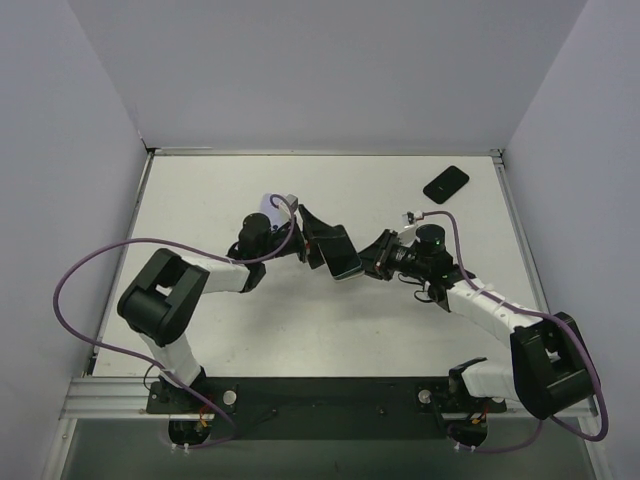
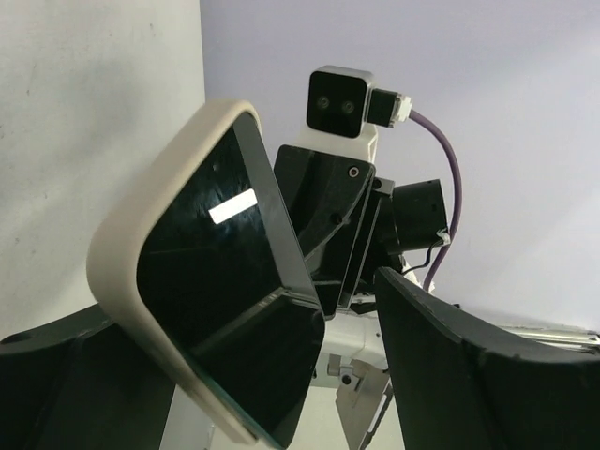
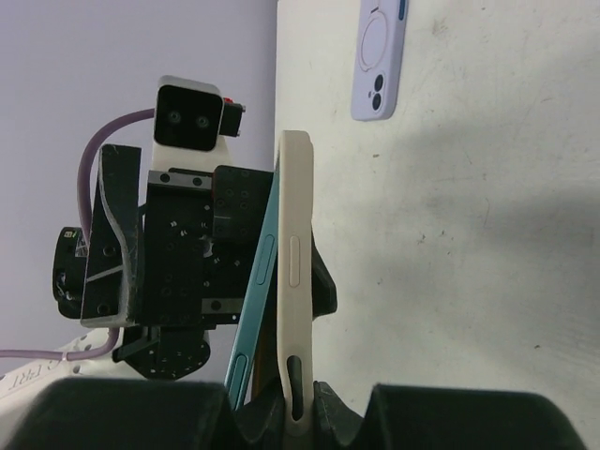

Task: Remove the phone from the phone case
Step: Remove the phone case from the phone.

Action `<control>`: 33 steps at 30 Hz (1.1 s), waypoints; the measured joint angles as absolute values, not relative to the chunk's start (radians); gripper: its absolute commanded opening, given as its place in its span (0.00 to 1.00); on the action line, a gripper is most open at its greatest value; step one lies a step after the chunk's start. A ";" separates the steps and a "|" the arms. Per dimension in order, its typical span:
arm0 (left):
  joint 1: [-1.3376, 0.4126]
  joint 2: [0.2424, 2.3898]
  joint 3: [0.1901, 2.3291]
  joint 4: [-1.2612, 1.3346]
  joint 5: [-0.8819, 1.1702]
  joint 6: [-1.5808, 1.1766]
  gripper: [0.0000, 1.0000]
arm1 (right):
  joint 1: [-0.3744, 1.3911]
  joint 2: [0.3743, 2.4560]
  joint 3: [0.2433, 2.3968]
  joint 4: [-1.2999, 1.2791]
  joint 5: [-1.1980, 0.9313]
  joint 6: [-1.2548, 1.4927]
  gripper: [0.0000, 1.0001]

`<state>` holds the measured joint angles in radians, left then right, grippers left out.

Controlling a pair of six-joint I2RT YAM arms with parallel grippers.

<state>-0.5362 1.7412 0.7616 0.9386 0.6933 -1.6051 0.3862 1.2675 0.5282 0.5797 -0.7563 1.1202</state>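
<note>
**Phone and case held up mid-table, left jaws wide**

Nearest me, the 2 arms reach in from their bases and meet over the middle of the table (image 1: 250,330).

The right gripper (image 3: 300,405) has its jaws together on the near end of the cream case (image 3: 296,281), which stands on edge in its wrist view. It carries the case clear of the table. A teal edge with side buttons, the phone (image 3: 255,291), runs alongside the cream rim. The 2 edges meet at the far end and splay apart toward the right fingers, so the phone looks partly peeled out. I cannot tell how much of it is seated.

The left gripper (image 2: 239,300) faces it from the other side. Its jaws are wide apart, 1 finger (image 2: 56,375) low on the left and the other low on the right, with the phone's black glass between them. From the left wrist the glass faces the camera, tilted, with the cream rim wrapping its left and top sides. I see no finger pressing on it. The right wrist camera sits just behind.

Farther back, a lilac handset (image 3: 380,61) lies back-up on the table behind the left wrist; cased or bare, I cannot tell. A dark phone (image 1: 446,184) lies flat near the far right corner, well apart from both grippers.
</note>
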 measured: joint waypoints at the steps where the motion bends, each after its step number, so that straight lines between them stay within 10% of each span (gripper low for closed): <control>1: -0.536 1.745 0.760 0.939 0.698 -1.597 0.86 | 0.382 1.267 0.526 0.580 -0.752 1.116 0.00; 19: -0.538 1.816 0.757 0.863 0.739 -1.477 0.86 | 0.315 1.185 0.522 0.278 -0.598 0.890 0.00; 33: -0.623 1.843 0.975 0.292 0.648 -1.093 0.87 | 0.408 1.227 0.609 -0.049 -0.266 0.677 0.00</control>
<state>-0.6231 1.8427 0.9752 0.2924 0.6476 -1.0927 0.4084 1.2266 0.6086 -0.0486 -0.2661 0.6769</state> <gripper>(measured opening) 0.865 0.099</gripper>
